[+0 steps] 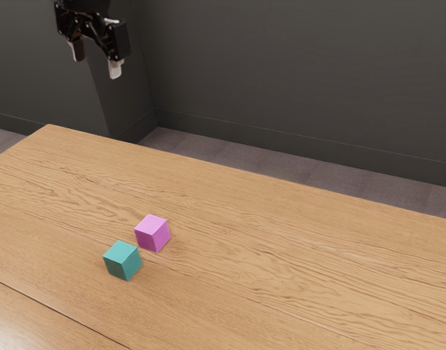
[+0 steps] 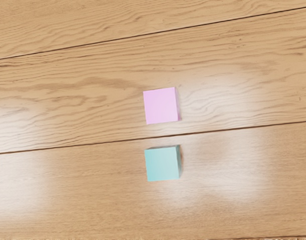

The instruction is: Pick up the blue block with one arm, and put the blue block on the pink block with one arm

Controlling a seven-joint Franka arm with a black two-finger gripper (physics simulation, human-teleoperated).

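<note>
A blue-green block [image 1: 122, 260] rests on the wooden table [image 1: 295, 248], toward the exterior view's lower left. Right behind it, a small gap away, sits the pink block [image 1: 152, 232]. My gripper [image 1: 95, 60] hangs high above the table's far left corner, open, with nothing between its white-tipped fingers [image 1: 115, 69]. From the hand's camera I look straight down on both cubes: the pink block [image 2: 162, 105] and the blue-green block [image 2: 163, 163] lie side by side with a strip of bare wood and a plank seam between them.
The table [image 2: 67, 75] is bare wood with plank seams. A dark grey wall [image 1: 295, 65] and a strip of grey floor [image 1: 310, 171] run behind the table's far edge.
</note>
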